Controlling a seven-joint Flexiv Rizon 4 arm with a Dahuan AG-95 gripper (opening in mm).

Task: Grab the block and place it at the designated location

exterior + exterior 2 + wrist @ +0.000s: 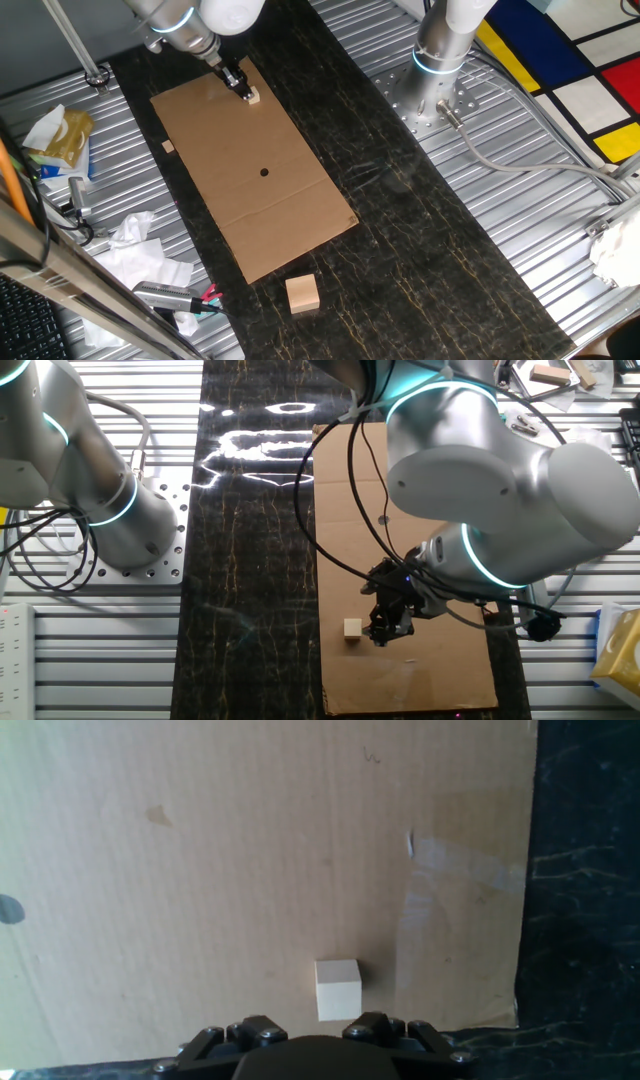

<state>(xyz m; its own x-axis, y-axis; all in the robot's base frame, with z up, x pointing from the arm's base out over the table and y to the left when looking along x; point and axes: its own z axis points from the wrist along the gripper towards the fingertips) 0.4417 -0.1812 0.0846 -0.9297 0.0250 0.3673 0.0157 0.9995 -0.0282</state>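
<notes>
The block (253,97) is a tiny pale beige cube lying free on the cardboard sheet (230,200), near its far edge. It also shows in the other fixed view (352,628) and in the hand view (337,989). My gripper (240,85) hovers low just beside the block, apart from it, and holds nothing. Its fingers are well apart; the hand view shows only its knuckles. The designated location is a black dot (264,172) near the sheet's middle, well away from the block. It shows at the left edge of the hand view (8,909).
A larger tan wooden block (302,293) lies off the sheet's near corner. A small flat tan chip (168,148) lies left of the sheet. Crumpled paper and tools (150,270) clutter the left side. A second arm's base (440,70) stands at the right.
</notes>
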